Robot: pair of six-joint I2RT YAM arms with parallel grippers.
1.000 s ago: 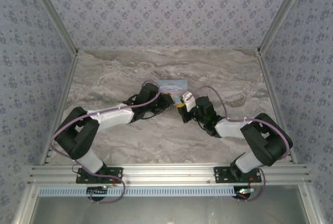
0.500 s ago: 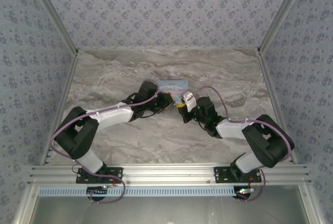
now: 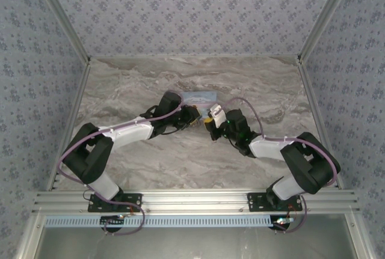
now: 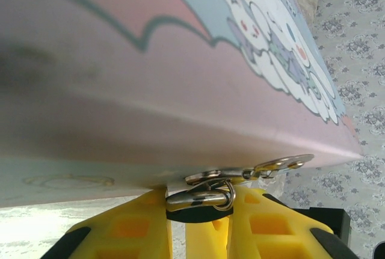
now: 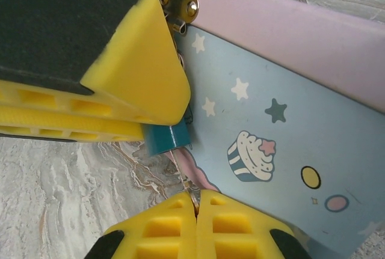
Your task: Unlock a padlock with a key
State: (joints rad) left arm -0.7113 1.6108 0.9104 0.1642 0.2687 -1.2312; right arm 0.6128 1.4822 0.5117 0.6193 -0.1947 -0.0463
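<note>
Against the tin (image 5: pixel 289 121), under its clasp (image 5: pixel 179 2): left gripper (image 4: pixel 201 212) clamped on the padlock (image 5: pixel 167 139); key (image 5: pixel 185 178), shaft in line with padlock, tip at its base, insertion depth unclear; right gripper (image 5: pixel 195 204) pinched shut on key, nearest.

Bright, even light; close-ups partly out of focus.
The marble table (image 3: pixel 252 79) is lit evenly from above in the top view, with faint shadows laid under the arms. In the left wrist view the tin box (image 4: pixel 120 60) is heavily blurred toward 9 o'clock, the tabletop is washed out at 8 o'clock, and glints are carried by the shackle of the padlock (image 4: pixel 201 198). The right wrist view is rendered sharply.
</note>
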